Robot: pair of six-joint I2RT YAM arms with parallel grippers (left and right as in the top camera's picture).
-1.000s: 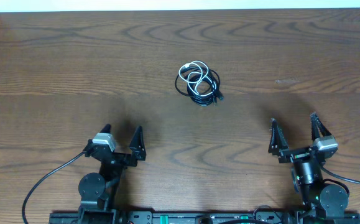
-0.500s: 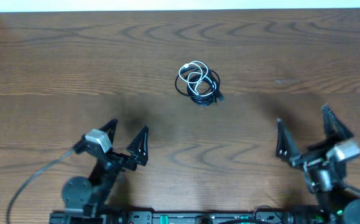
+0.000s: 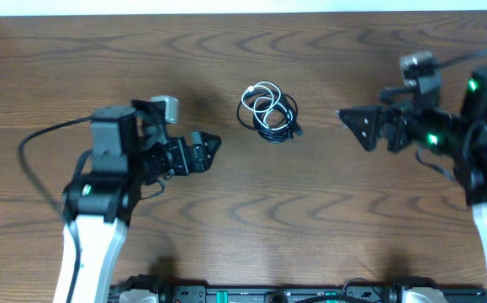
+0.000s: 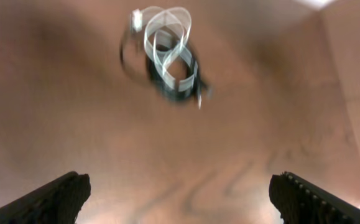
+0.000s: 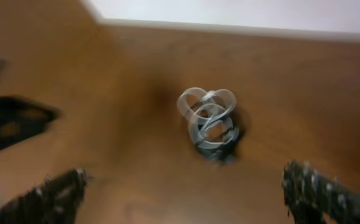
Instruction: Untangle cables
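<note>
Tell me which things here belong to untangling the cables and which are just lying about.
Part of the job: the white cable, looped with the black cables in one small bundle; the left tool and right tool, both open, on either side of the bundle and not touching it.

Just there: the wooden table; the thick black wire running to the left arm.

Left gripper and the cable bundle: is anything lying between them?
No. In the overhead view, only bare table lies between the left gripper and the cable bundle; the left wrist view agrees.

Robotics lab: left arm [image 3: 100, 198], right arm [image 3: 481, 143] over wooden table [image 3: 310, 219].
</note>
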